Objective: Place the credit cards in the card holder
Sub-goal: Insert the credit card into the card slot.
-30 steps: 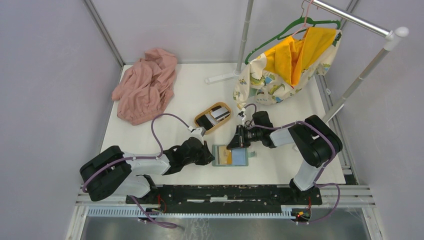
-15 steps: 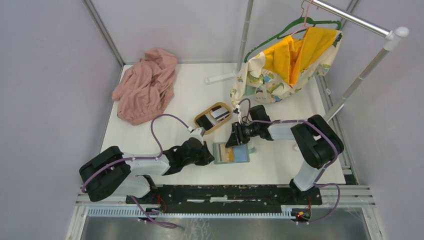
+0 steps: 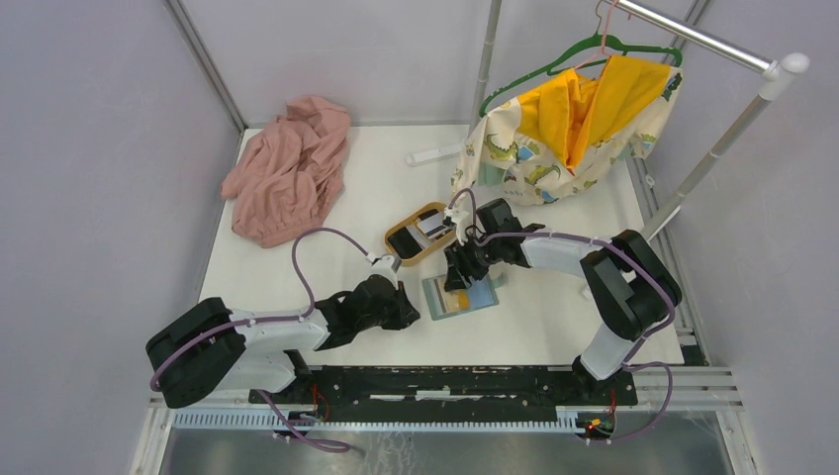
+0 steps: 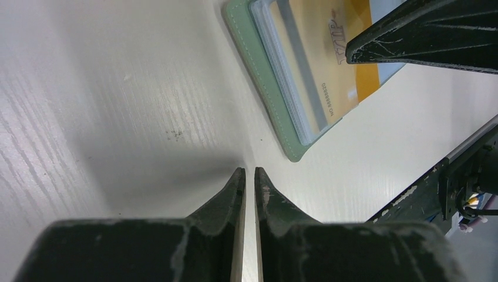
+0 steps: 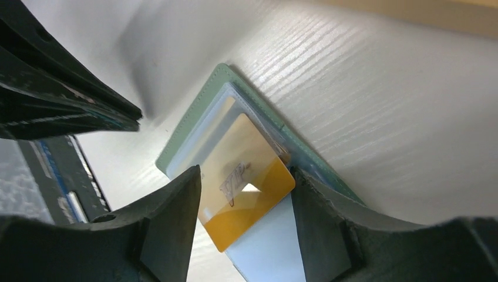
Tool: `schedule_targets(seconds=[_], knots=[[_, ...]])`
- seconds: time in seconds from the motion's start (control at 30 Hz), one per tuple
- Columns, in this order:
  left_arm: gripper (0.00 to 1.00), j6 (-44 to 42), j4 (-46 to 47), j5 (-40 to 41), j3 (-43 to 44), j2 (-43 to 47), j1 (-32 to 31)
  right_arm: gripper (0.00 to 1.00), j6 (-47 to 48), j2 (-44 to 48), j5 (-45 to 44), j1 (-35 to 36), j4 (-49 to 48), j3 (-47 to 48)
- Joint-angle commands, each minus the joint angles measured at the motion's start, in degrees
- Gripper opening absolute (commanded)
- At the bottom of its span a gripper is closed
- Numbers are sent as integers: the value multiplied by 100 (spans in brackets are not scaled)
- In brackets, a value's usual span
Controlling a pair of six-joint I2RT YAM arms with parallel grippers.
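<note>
Tabletop (image 3: 297, 267): white, and it carried the card holder close to its near edge, between the two arms.
Pink cloth (image 3: 287, 168): lay heaped well apart from the card holder, off to its far left.
Wooden tray (image 3: 396, 242): an oval tray that stood just beyond the card holder, a little to its left. Credit cards (image 3: 432, 226), black and grey-white, lay inside it.
Card holder (image 3: 460, 297): lay open and flat with its grey-green border outermost and its clear pocket and pale blue lining facing up.
Right claw (image 5: 245, 176): hung directly over the card holder, its fingers spread to either side of a card and gripping nothing.
Left claw (image 4: 245, 176): sat low over bare tabletop just left of the card holder, fingers pressed almost together with nothing between them.
Tan-and-orange card (image 5: 249, 205): rested on the card holder's open face. Its tan end seemed to lie under the clear pocket and its orange end jutted over the blue lining. How deep it sat could not be told.
Step in hand: one card appeared to be delivered to the card holder, with others waiting in the tray beyond it.
Next move: probably called for the right claw to rise clear of the card holder and reach for the tray. There it would have to pinch a thin, flat card by its edge. The jutting card might first need a push, with the left claw steadying the card holder against sliding.
</note>
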State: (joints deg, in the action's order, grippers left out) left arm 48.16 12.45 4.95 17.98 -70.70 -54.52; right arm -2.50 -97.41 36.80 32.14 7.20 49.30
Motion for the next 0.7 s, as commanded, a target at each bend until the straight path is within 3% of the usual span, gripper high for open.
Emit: schedule_targets(seconds=[0.0, 0.23, 0.57, 0.6, 0.67], knots=[[16, -11, 133, 182, 72, 66, -34, 64, 1114, 247, -911, 171, 673, 375], [15, -79, 315, 236, 63, 136, -39, 68, 1797, 405, -1388, 310, 985, 528], [14, -175, 371, 537, 144, 92, -40, 65, 2187, 901, -1760, 318, 1000, 408], [14, -197, 346, 584, 197, 36, -41, 62, 2229, 918, -1823, 314, 1014, 384], [12, -265, 270, 716, 331, -143, -39, 42, 2254, 938, -1970, 313, 997, 308]])
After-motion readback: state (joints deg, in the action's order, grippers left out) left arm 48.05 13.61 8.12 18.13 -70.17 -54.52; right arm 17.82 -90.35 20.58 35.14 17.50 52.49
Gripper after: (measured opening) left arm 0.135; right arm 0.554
